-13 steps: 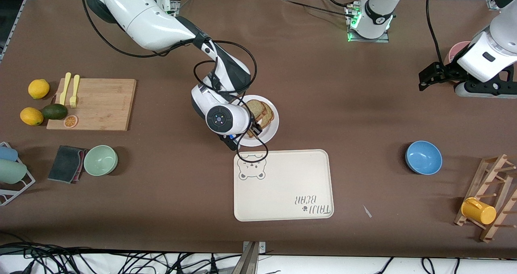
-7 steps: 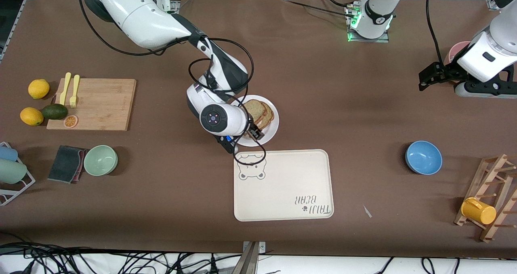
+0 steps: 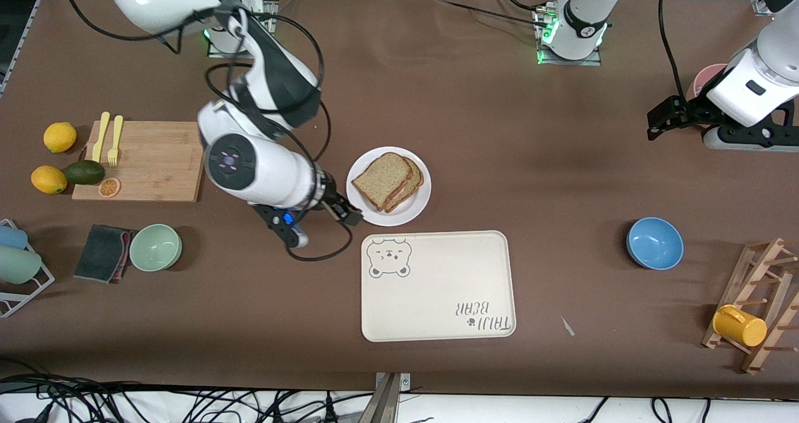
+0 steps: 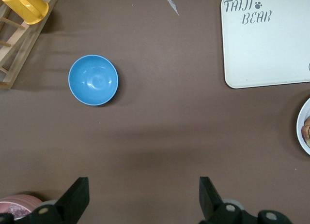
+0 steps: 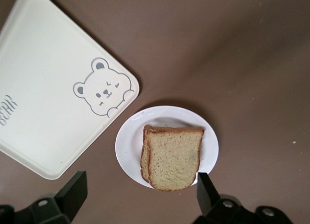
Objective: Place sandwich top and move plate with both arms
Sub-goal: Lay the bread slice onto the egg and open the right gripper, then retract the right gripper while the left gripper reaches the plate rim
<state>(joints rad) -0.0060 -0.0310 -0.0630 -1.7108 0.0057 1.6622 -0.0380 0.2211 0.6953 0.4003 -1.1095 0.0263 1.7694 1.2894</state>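
Your sandwich top [image 3: 382,180] lies stacked on the plate [image 3: 397,214], just beside the right gripper [image 3: 345,211], jaws released. Next, bring both arms to the plate's rim; the left gripper [image 3: 656,125] waits, jaws spread.

Robot lab — bolted arm bases [image 3: 571,33]

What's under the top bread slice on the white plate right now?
Under the sandwich top, the edge of another bread slice peeks out on the plate. Any filling between them is covered, so it cannot be seen.
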